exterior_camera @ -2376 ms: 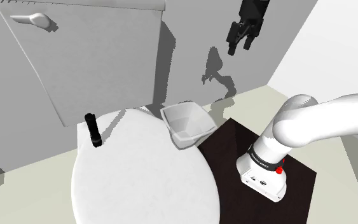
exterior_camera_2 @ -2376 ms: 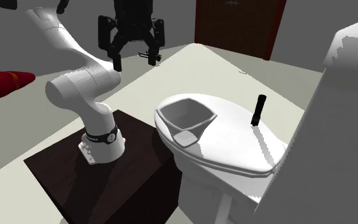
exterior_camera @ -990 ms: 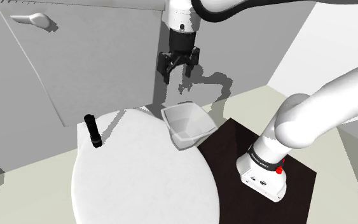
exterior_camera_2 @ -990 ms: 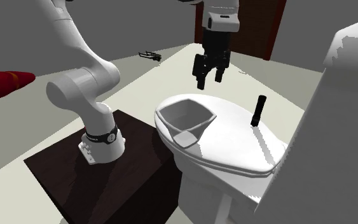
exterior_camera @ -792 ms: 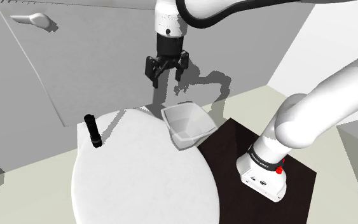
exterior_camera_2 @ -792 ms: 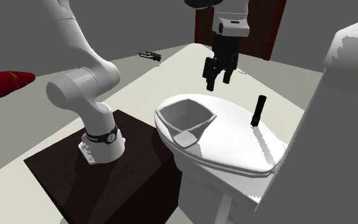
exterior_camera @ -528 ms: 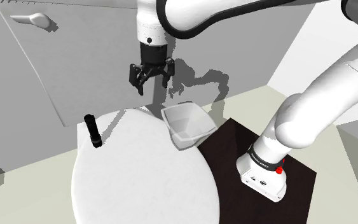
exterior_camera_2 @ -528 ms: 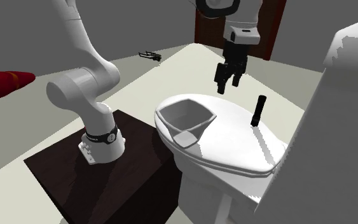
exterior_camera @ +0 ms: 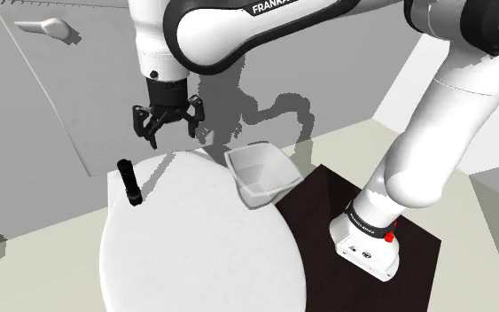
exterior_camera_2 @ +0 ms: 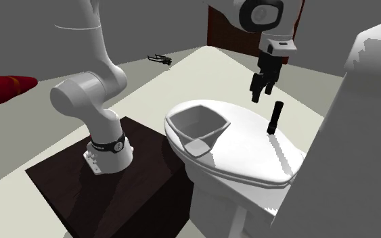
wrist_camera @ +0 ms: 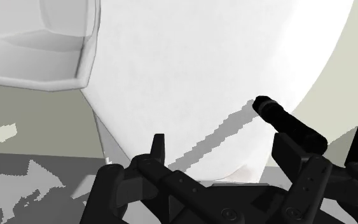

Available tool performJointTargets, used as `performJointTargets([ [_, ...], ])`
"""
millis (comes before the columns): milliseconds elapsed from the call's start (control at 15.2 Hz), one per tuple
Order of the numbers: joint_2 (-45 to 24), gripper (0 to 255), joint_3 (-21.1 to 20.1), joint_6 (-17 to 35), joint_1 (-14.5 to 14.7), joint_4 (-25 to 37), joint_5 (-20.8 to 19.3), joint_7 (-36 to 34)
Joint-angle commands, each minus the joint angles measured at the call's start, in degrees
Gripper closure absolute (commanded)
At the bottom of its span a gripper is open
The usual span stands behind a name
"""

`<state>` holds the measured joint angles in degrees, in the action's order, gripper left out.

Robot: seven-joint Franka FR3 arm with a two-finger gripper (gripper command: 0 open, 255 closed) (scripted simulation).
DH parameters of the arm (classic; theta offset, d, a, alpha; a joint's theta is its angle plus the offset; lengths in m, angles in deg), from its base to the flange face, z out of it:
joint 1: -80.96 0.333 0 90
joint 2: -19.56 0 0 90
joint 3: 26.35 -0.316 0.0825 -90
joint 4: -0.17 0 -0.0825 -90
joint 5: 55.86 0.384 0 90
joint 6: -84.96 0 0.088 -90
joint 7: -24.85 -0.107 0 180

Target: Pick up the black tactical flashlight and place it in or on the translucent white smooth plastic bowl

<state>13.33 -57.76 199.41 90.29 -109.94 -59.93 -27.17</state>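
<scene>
The pincer (exterior_camera: 167, 132) is hovering above the toilet lid (exterior_camera: 194, 239) with its fingers standing apart, gripping nothing. The flashlight (exterior_camera: 130, 182) is standing on end on the lid, near the tank (exterior_camera: 123, 80), apart from the pincer. In the second exterior view, the pincer (exterior_camera_2: 258, 92) is hanging just above the flashlight (exterior_camera_2: 274, 117), toward that view's left. In the wrist view, the flashlight (wrist_camera: 290, 124) is showing just beyond one finger (wrist_camera: 286, 150). The bowl (exterior_camera: 258, 175) is sitting at the lid's edge nearest the stand (exterior_camera: 327, 204), well apart from the flashlight.
</scene>
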Motion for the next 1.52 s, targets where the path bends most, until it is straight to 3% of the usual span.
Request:
performJointTargets([
  [0, -5.42, 0, -0.49, 0.07, 1.63, 4.67, -2.91, -3.21],
  [462, -21.45, 0, 0.73, -2.02, 9.19, 21.51, -10.4, -10.06],
  [990, -23.45, 0, 1.52, 2.76, 9.47, 18.49, -11.63, -10.86],
  [1452, -23.44, 0, 1.52, 2.75, 9.47, 18.5, -11.62, -10.86],
])
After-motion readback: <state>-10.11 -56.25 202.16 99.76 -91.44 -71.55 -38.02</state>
